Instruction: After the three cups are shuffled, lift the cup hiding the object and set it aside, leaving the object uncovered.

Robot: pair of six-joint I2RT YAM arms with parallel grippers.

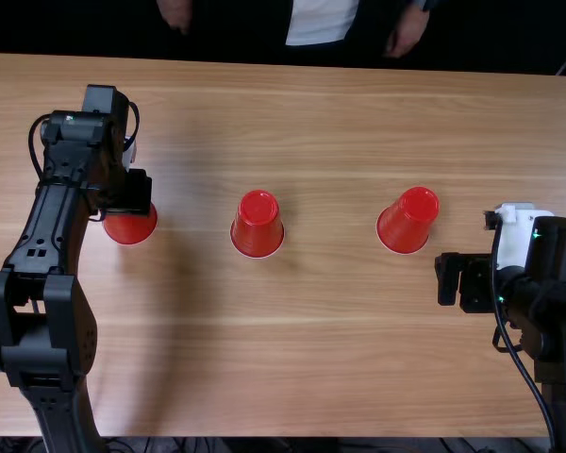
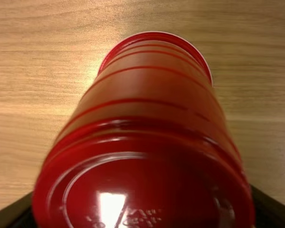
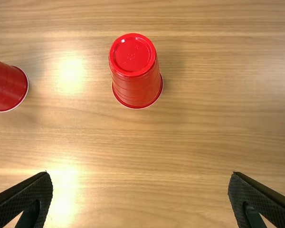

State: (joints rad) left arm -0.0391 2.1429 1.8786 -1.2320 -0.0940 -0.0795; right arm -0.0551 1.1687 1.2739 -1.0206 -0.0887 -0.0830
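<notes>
**Three cups down, left end effector over the left one**

From the top view I count three red cups, all upside down in a row across the table (image 1: 292, 359). The left end effector (image 1: 130, 203) sits directly over the left cup (image 1: 129, 229) and hides its upper part. The middle cup (image 1: 258, 224) and the right cup (image 1: 408, 220) stand uncovered. The right end effector (image 1: 450, 278) waits near the right cup, on the side nearer me, not touching it. I cannot tell what any cup covers.

In the left wrist view, the left cup's base is cut off at the frame edge. The end effector is partly open, one dark finger (image 2: 275, 209) at each side of the cup. I cannot make out contact.

In the right wrist view, the end effector is spread, with bare table between its fingers (image 3: 21, 199). The right cup stands well ahead of it, and the middle cup is cut off at the frame edge.
</notes>
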